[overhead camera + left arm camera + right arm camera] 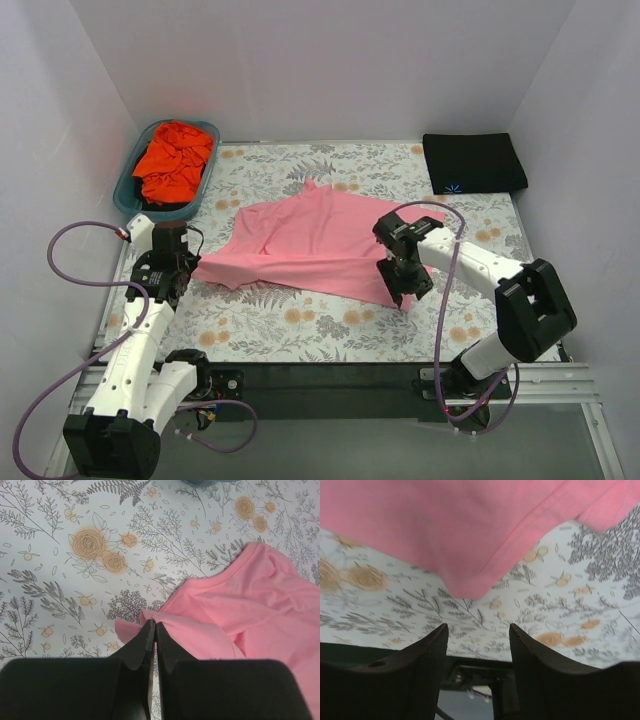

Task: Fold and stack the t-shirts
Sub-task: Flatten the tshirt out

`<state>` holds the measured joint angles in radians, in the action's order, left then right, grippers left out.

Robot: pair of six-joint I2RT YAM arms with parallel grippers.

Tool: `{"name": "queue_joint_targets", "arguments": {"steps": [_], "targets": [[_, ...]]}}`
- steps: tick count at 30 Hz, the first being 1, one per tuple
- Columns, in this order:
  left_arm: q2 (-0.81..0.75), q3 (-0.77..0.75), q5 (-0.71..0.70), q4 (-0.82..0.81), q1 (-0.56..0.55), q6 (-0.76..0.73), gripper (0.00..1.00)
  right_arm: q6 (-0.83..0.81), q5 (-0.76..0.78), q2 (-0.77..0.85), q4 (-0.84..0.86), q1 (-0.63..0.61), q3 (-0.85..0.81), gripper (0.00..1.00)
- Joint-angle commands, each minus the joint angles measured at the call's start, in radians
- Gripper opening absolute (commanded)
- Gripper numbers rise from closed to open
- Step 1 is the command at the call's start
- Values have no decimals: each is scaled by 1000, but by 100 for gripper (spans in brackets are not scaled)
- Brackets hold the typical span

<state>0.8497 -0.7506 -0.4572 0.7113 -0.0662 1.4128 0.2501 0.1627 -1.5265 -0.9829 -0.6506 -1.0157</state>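
Top external view gives me the pink t-shirt (310, 240) spread loosely across the middle of the floral desk (300, 325), wrinkled, with its corners reaching toward both arms. On the left wrist camera the left jaws are pressed together, pinching a small flap at the near corner of that shirt (240, 610). The rest of the cloth lies flat on the desk beyond them. On the right wrist camera the right jaws stand apart with nothing between them, only the patterned desk showing in the gap. The pink hem (470, 580) hangs just past their tips without touching them. The black t-shirt (474, 163) sits folded at the far right corner of the desk, its small blue logo facing up. The orange-red t-shirt (174, 160) is bunched inside the teal basket (128, 190) at the far left corner.
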Motion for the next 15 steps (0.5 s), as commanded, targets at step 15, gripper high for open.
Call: {"name": "queue_joint_targets", "arguments": {"steps": [15], "targets": [[-6, 68, 17, -113, 8, -43, 0, 40, -137, -121, 601, 431, 39, 29]]}}
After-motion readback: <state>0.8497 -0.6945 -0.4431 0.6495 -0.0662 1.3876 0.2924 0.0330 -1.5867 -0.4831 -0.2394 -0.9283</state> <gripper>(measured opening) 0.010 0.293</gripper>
